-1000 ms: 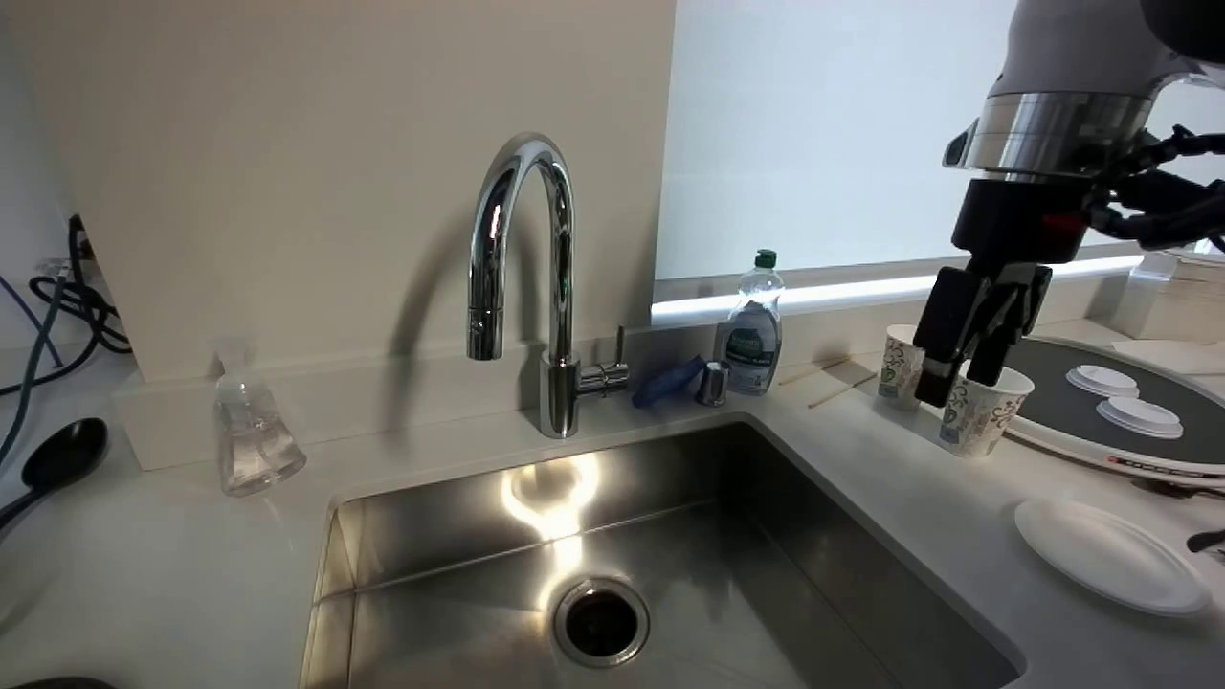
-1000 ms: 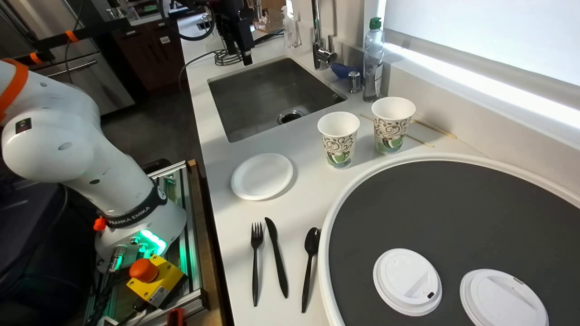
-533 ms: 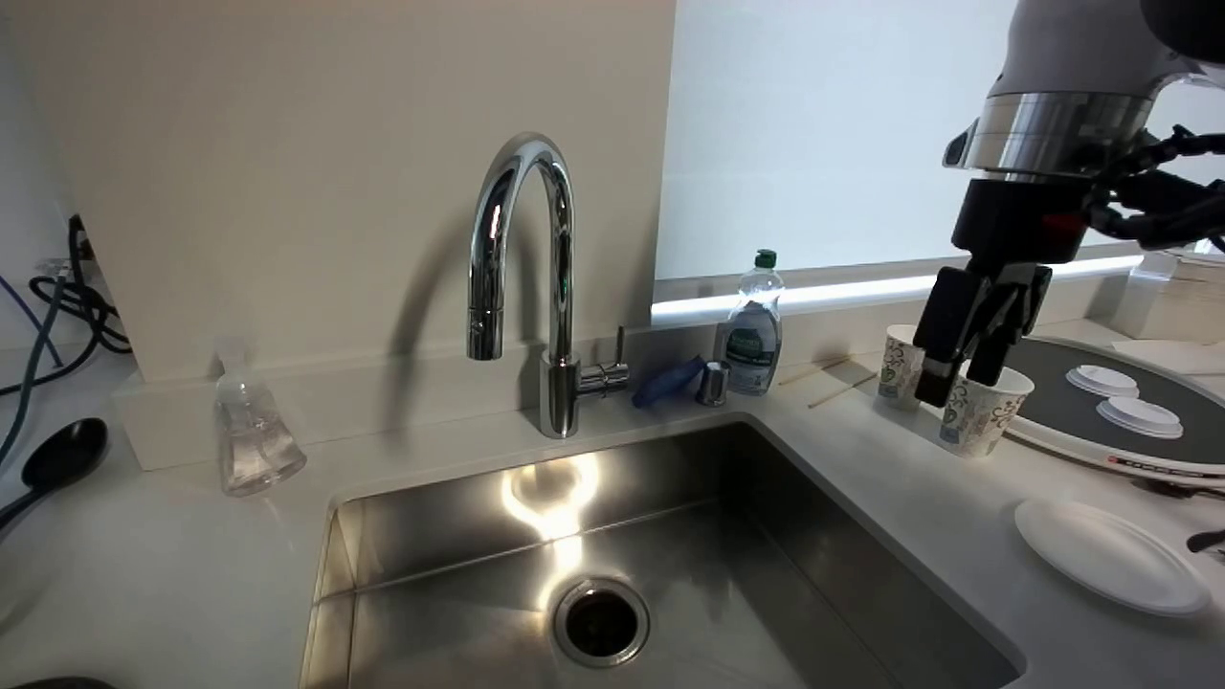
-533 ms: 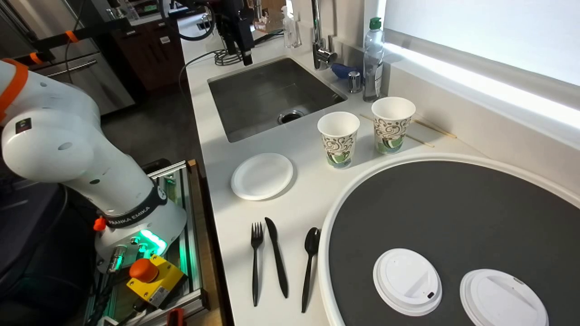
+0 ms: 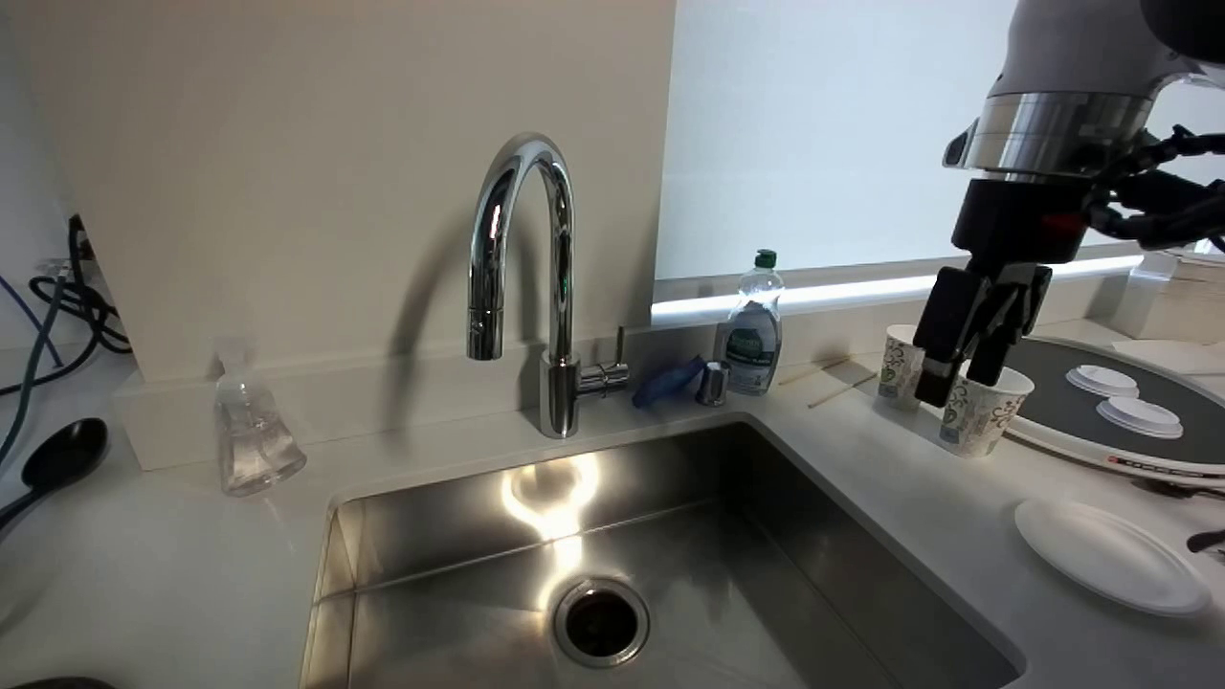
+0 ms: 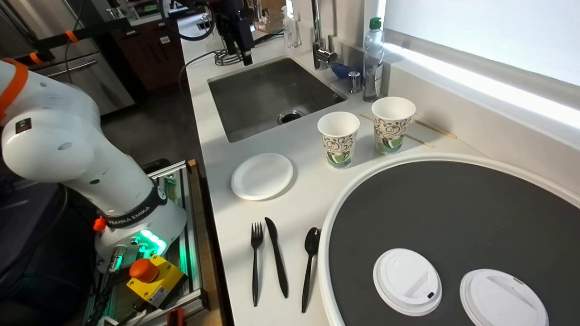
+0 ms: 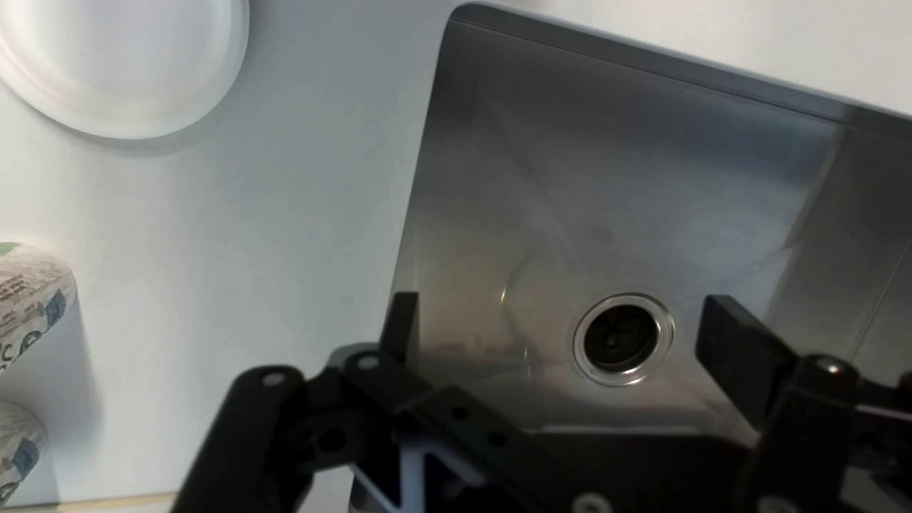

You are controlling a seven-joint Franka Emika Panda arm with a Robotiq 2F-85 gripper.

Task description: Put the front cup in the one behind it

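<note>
Two white paper cups with a brown swirl and green pattern stand upright and apart on the counter. The front cup (image 6: 339, 144) is nearer the plate; the back cup (image 6: 392, 129) is nearer the wall. In an exterior view, the front cup (image 5: 991, 413) is partly covered by my gripper (image 5: 960, 378), and the back cup (image 5: 899, 371) stands behind it. In the wrist view the front cup (image 7: 32, 299) and back cup (image 7: 18, 449) are cut off at the left edge. My gripper (image 7: 559, 303) is open and empty above the sink, away from both cups; it also shows high up (image 6: 239, 55).
The steel sink (image 6: 276, 95) has a tall faucet (image 5: 522, 239) behind it. A dish soap bottle (image 6: 373, 63) and wooden sticks (image 6: 435, 129) are near the cups. A white plate (image 6: 263, 176), black cutlery (image 6: 276, 256) and a round grey board (image 6: 453, 213) with two lids are nearby.
</note>
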